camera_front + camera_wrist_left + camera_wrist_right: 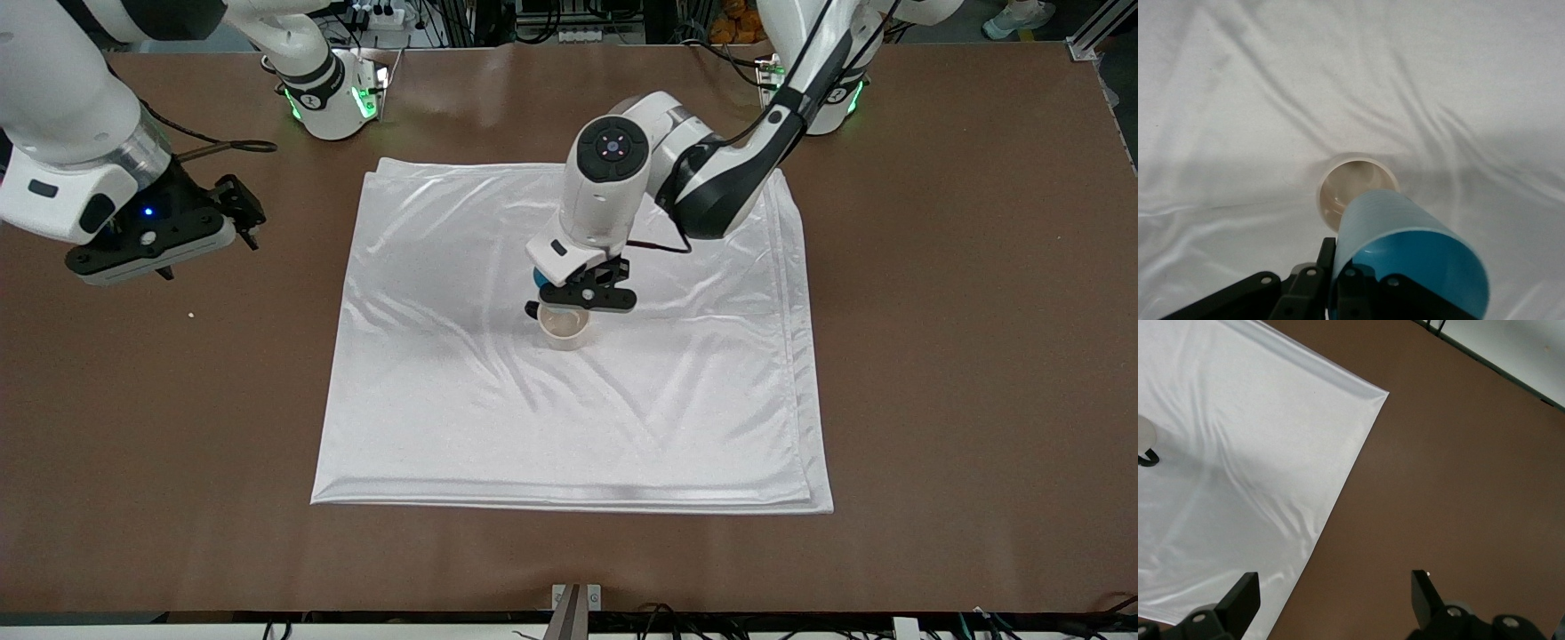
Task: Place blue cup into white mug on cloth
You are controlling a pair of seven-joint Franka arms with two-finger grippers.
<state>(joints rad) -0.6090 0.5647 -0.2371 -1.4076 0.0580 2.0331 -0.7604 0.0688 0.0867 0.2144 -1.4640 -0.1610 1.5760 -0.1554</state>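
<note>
over the white mug (564,329) on the cloth (444,427), the left gripper (587,292) grasps the tilted blue cup (1405,253); right gripper (238,206) waits above the bare worktop (160,400), jaws released.

Both arms wear glossy white shells with black joint bands and green-lit bases. A thin black cable trails along each. Black two-finger grippers carry small silver screws.

Bright, even light — soft glare on the cloth (569,400).
</note>
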